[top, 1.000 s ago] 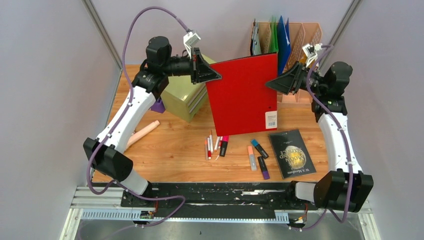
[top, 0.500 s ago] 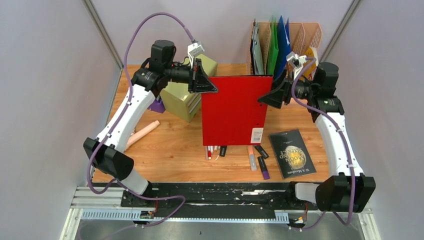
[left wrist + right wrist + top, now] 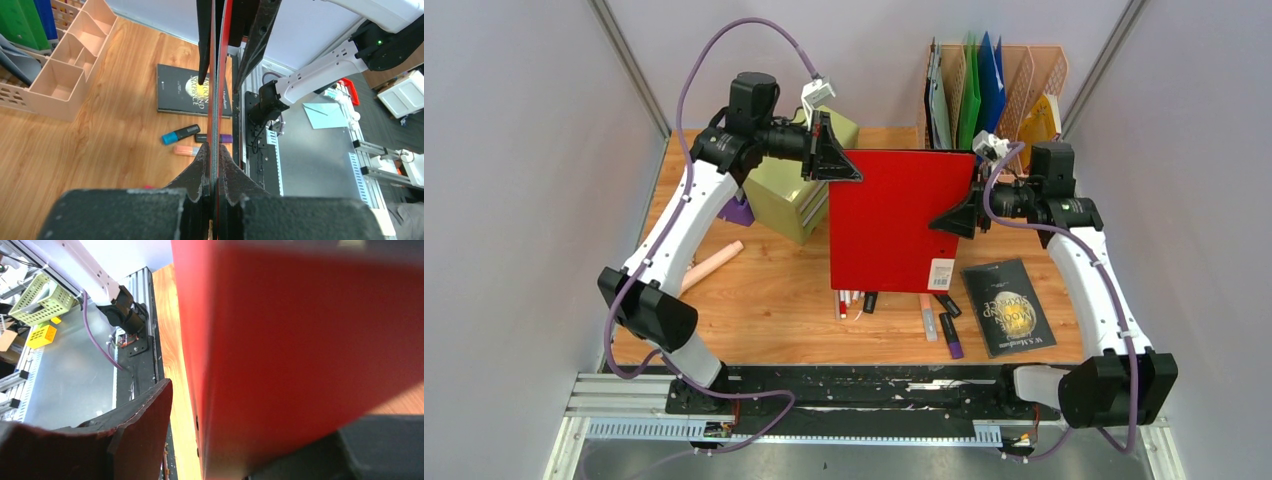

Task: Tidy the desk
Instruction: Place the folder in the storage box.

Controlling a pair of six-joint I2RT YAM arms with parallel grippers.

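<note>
A red folder [image 3: 894,220] hangs upright above the wood-grain desk [image 3: 774,300], with its lower edge near the pens. My left gripper [image 3: 836,163] is shut on the folder's top left corner. In the left wrist view its fingertips [image 3: 206,150] pinch the folder's thin edge [image 3: 215,90]. My right gripper [image 3: 951,217] straddles the middle of the folder's right edge. In the right wrist view the red cover [image 3: 300,340] fills the space between the jaws. It lies against one finger, and a clear gap separates it from the other finger [image 3: 142,422].
An olive-green drawer chest [image 3: 796,195] stands behind the left gripper. A peach file rack [image 3: 1024,80] holding green and blue folders is at the back right. A black book [image 3: 1009,305], several markers [image 3: 942,322] and pens [image 3: 846,300] lie below the folder. A peach stick [image 3: 712,266] lies left.
The folder swung from tilted to upright and shifted slightly left. My right gripper slid down and left to the middle of its right edge, its jaws narrowing. My left gripper kept its hold.
</note>
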